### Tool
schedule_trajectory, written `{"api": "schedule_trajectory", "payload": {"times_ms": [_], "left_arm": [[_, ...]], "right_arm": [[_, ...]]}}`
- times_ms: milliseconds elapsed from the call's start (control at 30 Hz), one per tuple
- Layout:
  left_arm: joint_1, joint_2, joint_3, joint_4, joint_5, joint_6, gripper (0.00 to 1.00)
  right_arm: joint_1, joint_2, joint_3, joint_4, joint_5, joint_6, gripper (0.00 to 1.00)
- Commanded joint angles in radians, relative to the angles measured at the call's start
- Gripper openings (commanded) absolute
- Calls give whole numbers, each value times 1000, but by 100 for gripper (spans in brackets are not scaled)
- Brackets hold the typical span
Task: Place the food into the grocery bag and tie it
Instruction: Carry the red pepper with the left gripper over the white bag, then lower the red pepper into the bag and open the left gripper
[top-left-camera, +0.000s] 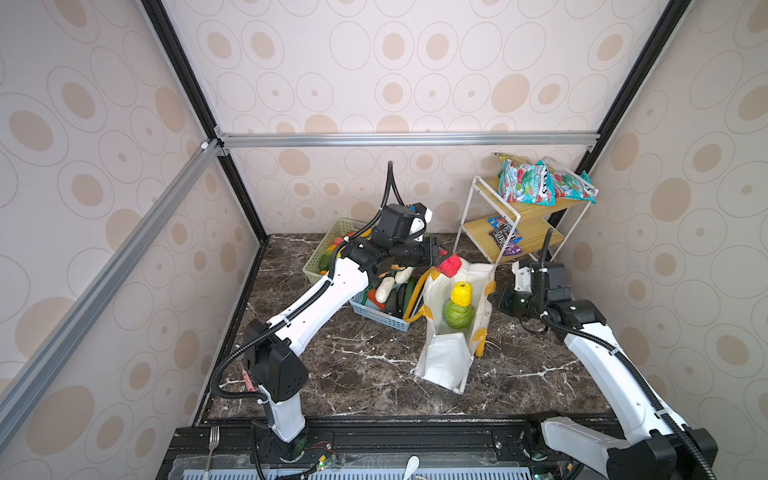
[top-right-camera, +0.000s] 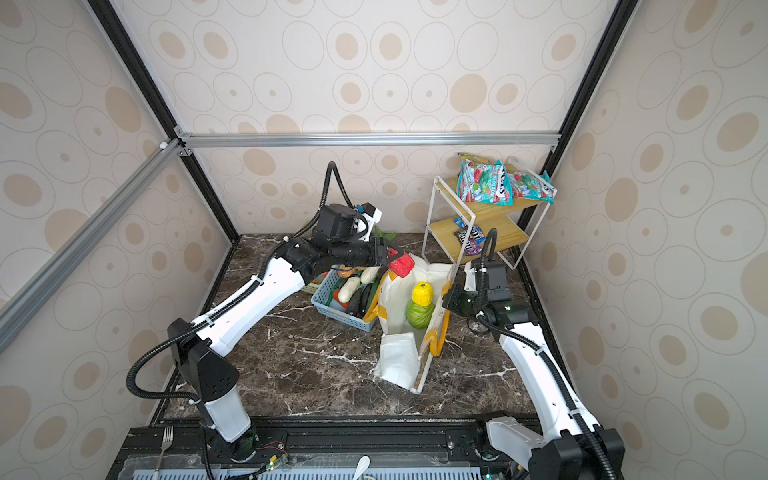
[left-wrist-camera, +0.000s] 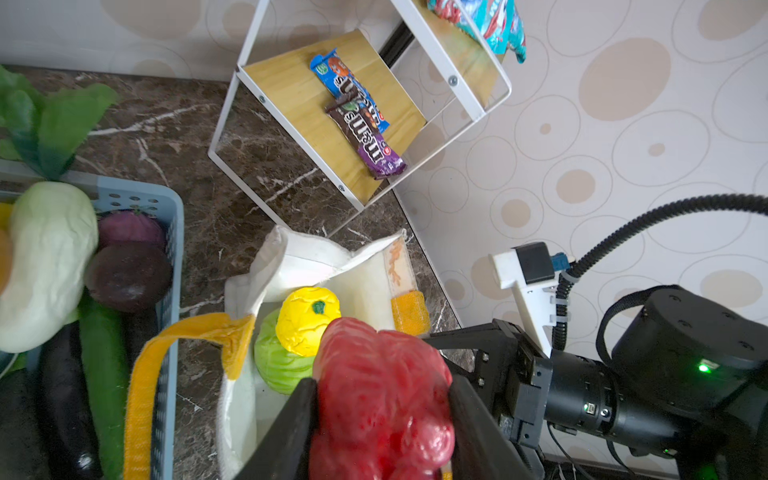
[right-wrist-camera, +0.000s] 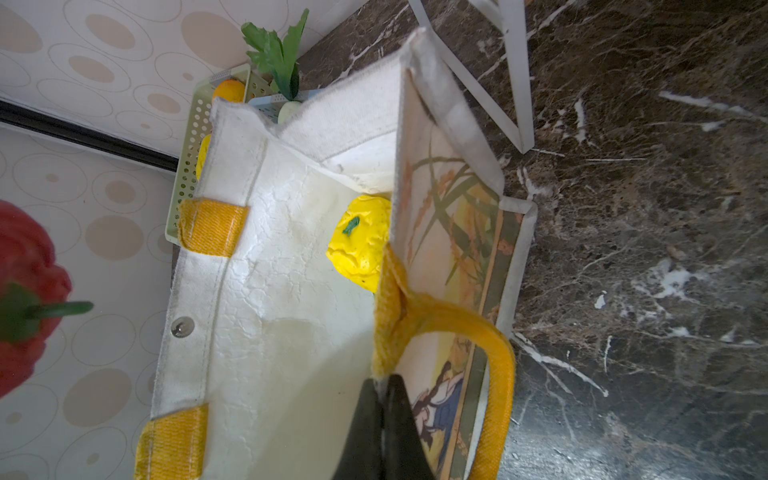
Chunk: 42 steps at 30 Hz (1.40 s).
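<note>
The white grocery bag (top-left-camera: 446, 357) (top-right-camera: 399, 361) (right-wrist-camera: 291, 291) stands open at mid-table with yellow-orange handles (right-wrist-camera: 494, 374). Inside lie a yellow knobbly fruit (top-left-camera: 460, 293) (left-wrist-camera: 305, 324) (right-wrist-camera: 359, 245) and a green cabbage (top-left-camera: 457, 316) (left-wrist-camera: 278, 361). My left gripper (left-wrist-camera: 382, 428) (top-left-camera: 442, 254) is shut on a red pepper (left-wrist-camera: 382, 399) (top-left-camera: 451, 266) (top-right-camera: 401, 264) (right-wrist-camera: 25, 291), held just above the bag's far rim. My right gripper (right-wrist-camera: 382, 399) (top-left-camera: 496, 297) is shut, pinching the bag's right wall at its rim beside a handle.
A light blue basket (top-left-camera: 376, 318) (left-wrist-camera: 170, 257) of more toy food, with a white radish (left-wrist-camera: 45, 257), touches the bag's left side. Behind it is a pale green basket (top-left-camera: 328, 245). A white-framed wooden shelf (top-left-camera: 519, 224) with snack packets (top-left-camera: 528, 183) stands at back right.
</note>
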Motion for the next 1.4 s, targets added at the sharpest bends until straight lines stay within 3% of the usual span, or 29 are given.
{"api": "schedule_trajectory", "payload": {"times_ms": [0, 500, 1367], "left_arm": [[-23, 29, 54, 3, 11, 6, 46], [-122, 146, 117, -153, -93, 135, 46], [-232, 282, 121, -257, -281, 228, 46]], "right_arm": [[-4, -12, -3, -5, -4, 0, 0], [-4, -5, 8, -10, 4, 0, 0], [-4, -2, 7, -9, 6, -5, 0]]}}
